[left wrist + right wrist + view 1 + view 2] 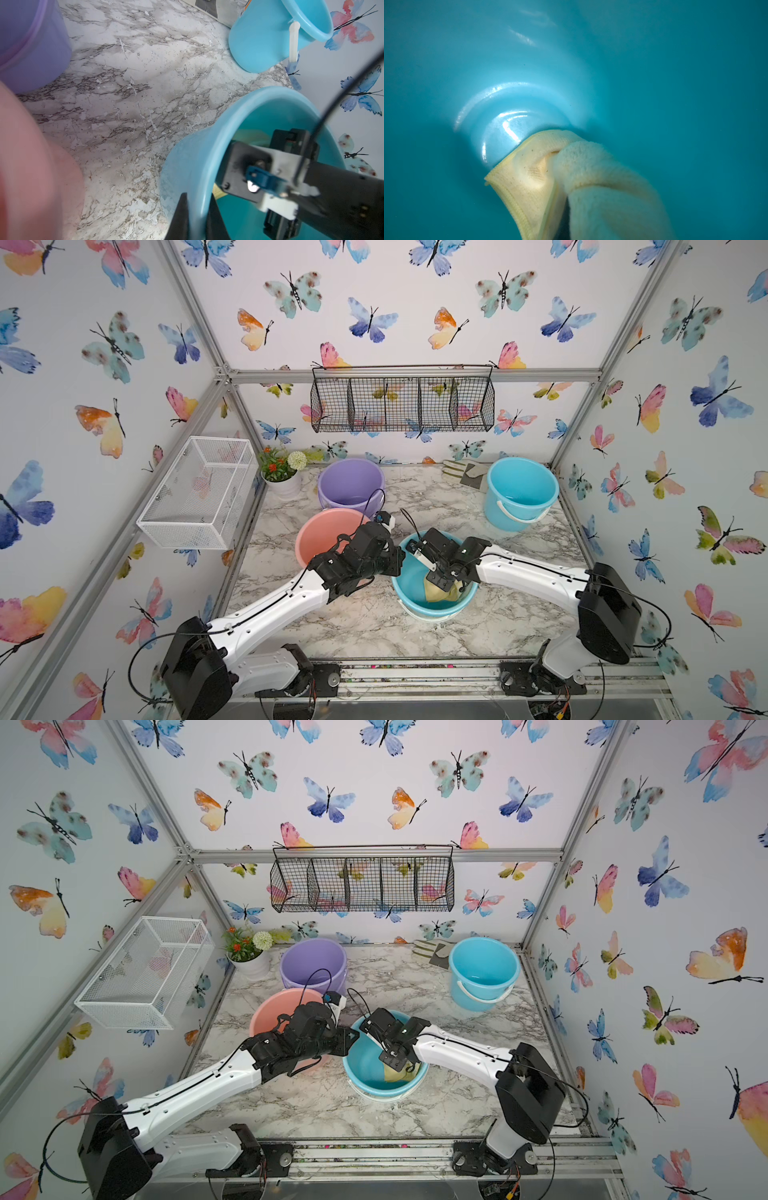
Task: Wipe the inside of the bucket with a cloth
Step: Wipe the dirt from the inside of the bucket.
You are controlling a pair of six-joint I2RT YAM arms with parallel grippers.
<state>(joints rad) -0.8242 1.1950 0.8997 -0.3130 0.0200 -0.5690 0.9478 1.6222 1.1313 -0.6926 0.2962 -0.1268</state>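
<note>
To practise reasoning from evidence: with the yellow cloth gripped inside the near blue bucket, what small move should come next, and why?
Probably slide the right claw with its cloth across the floor of the bucket: the cloth is bunched at one side where wall meets bottom, the glossy floor beside it lies bare, and the left claw pinches the rim, steadying it.

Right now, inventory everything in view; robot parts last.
Table: 1, marbled, under everything.
Near bucket: 1, blue, front centre.
Cloth: 1, pale yellow, inside near bucket.
Far bucket: 1, blue, back right.
Purple bucket: 1, purple, back.
Pink bucket: 1, pink, beside near bucket.
Glove: 1, beige-grey, beside far bucket.
Flower pot: 1, white, back left.
Wire basket: 1, black, back wall.
Mesh basket: 1, white, left wall.
Left gripper: 1, black, shut on near bucket's rim.
Right gripper: 1, black, shut on cloth.
</note>
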